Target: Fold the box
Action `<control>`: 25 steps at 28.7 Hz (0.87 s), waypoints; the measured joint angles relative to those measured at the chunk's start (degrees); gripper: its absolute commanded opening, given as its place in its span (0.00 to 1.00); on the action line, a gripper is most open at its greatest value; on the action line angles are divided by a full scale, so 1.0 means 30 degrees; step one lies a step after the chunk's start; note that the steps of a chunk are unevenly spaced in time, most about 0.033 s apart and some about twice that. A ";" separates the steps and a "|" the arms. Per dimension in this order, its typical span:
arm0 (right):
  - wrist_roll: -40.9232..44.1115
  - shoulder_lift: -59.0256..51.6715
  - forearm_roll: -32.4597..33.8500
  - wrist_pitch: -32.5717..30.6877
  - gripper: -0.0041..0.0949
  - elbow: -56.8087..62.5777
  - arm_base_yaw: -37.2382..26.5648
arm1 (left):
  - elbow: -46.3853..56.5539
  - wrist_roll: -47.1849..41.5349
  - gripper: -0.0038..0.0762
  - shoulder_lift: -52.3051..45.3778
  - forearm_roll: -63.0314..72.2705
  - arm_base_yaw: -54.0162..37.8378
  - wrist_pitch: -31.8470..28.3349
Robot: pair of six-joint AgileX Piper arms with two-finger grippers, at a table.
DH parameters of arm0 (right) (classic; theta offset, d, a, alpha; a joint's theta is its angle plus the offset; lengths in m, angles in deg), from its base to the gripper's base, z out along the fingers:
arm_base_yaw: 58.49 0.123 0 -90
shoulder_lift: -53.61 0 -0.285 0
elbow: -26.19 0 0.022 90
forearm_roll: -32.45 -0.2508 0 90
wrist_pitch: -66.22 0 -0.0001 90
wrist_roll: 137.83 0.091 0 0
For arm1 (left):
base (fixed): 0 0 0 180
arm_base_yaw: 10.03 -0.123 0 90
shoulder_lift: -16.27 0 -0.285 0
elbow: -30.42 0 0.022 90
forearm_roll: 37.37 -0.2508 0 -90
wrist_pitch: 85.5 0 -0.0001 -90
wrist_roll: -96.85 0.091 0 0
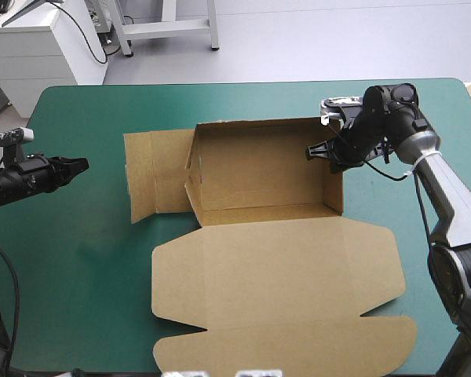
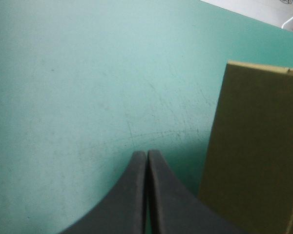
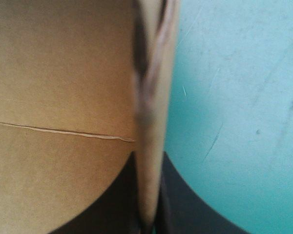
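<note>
Two grippers and one box to account for. Found the box near the middle of the teal-green cover, standing as an open tray: far wall and right wall upright, lid flat toward the near edge, side flaps sticking out raised off the cover at the tray's left. Could not make out whether the tray's left wall stood fully raised.

Saw the right gripper reaching over the right wall from outside, tips dark against the shaded inside and hard to separate from above. Settled that from the right wrist view: right gripper all but closed, pinching the wall's upright edge, one black finger on the brown inner face, the other on the side toward the cover. Could not see the contact faces, hidden by the blurred board edge.

Found the left gripper well apart from the box, over bare cover to the left of the side flaps, holding nothing. Confirmed in the left wrist view: left gripper pressed fully together into one point, bare cover ahead, one corner of a flap of the box beside it, the rest cut off from view.
</note>
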 measured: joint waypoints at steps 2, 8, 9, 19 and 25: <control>-0.0165 0.0235 -0.0003 0.0025 0.04 0.0174 0.0000 | 0.0041 -0.0267 0.04 0.0000 0.0027 0.0000 0.0000; -0.0546 0.0925 -0.0043 0.0521 0.04 -0.0216 -0.0030 | 0.0041 -0.0335 0.04 0.0000 0.0041 0.0000 -0.0074; -0.0563 0.1076 -0.0039 0.0841 0.04 -0.0268 -0.0030 | 0.0041 -0.0355 0.04 0.0000 0.0041 0.0000 -0.0096; -0.0542 0.2872 -0.0039 0.2657 0.20 -0.1482 -0.0030 | 0.0041 -0.0415 0.04 0.0000 0.0049 0.0000 -0.0259; -0.0556 0.3153 0.0303 0.0904 0.66 -0.2271 -0.0011 | 0.0041 -0.0440 0.04 0.0000 0.0029 0.0000 -0.0692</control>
